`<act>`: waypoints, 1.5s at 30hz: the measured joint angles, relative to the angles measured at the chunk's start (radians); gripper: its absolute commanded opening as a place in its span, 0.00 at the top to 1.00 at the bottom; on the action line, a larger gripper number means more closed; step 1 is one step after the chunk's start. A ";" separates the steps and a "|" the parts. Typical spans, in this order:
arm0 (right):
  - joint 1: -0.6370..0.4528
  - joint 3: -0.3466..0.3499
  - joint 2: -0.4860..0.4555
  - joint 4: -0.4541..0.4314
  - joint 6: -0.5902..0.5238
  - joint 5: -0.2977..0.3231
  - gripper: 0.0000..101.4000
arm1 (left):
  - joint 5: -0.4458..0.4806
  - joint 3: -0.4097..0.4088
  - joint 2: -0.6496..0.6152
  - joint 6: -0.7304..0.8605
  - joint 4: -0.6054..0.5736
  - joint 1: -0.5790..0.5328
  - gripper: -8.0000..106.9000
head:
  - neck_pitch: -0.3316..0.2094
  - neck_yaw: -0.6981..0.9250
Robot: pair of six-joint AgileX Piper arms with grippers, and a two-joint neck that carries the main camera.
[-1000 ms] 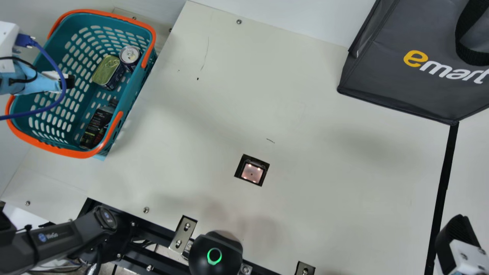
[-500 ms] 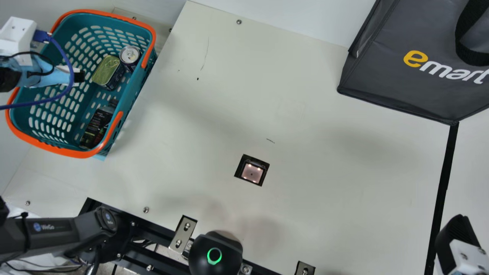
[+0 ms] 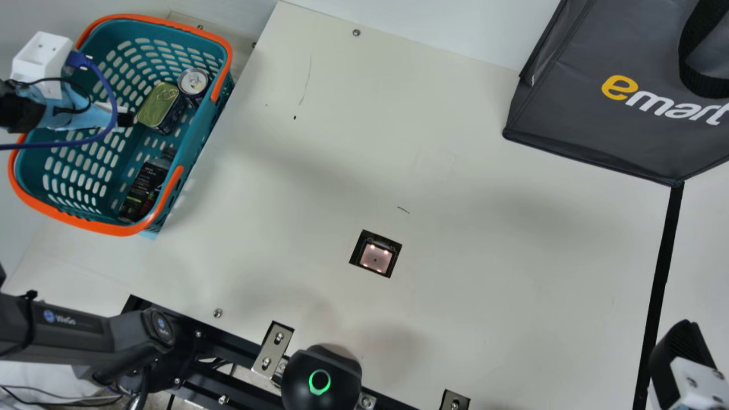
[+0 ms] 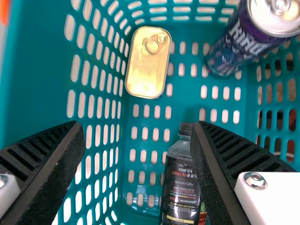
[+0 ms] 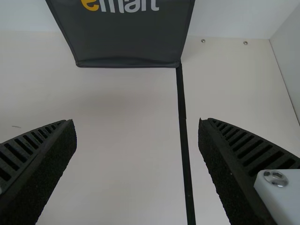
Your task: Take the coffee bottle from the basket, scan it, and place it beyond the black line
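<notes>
Cream and flat, one big table top (image 3: 484, 239) lies below you. Near its middle is one small dark square window (image 3: 376, 254) with four tiny lights. Look between nine and ten o'clock in the main view, and you find one green-blue basket (image 3: 108, 229) with an orange rim. It has three things inside: one coffee bottle (image 3: 142, 191), one round can (image 3: 193, 82) and one flat tin (image 3: 159, 108). Your coffee bottle is between five and six o'clock in the basket, lying down. The can stands up near two o'clock, and the tin is near it, not touching. Your left gripper (image 3: 126, 119) is over the basket's middle. Its two black fingers are wide apart, and they hold nothing. Your right gripper (image 3: 682, 344) is near four o'clock, close to one black line (image 3: 662, 273) on the table. Its two fingers are wide apart too, with nothing in them. One big dark gray bag (image 3: 598, 134) sits at two o'clock, with its low corner at the line's top end. You also have one round black thing with a green ring (image 3: 320, 382) near six o'clock.
</notes>
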 measured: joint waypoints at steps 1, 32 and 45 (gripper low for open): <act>0.000 0.000 0.000 0.000 0.000 0.000 0.10 | 0.000 0.001 0.008 0.010 0.001 0.000 0.15 | 0.000 0.000; 0.000 0.000 0.000 0.000 0.000 0.000 0.10 | -0.069 0.085 0.093 0.121 0.000 -0.063 0.15 | 0.000 0.000; 0.000 0.000 0.000 0.000 0.000 0.000 0.10 | -0.166 0.104 0.160 0.050 0.000 -0.142 0.15 | 0.000 0.000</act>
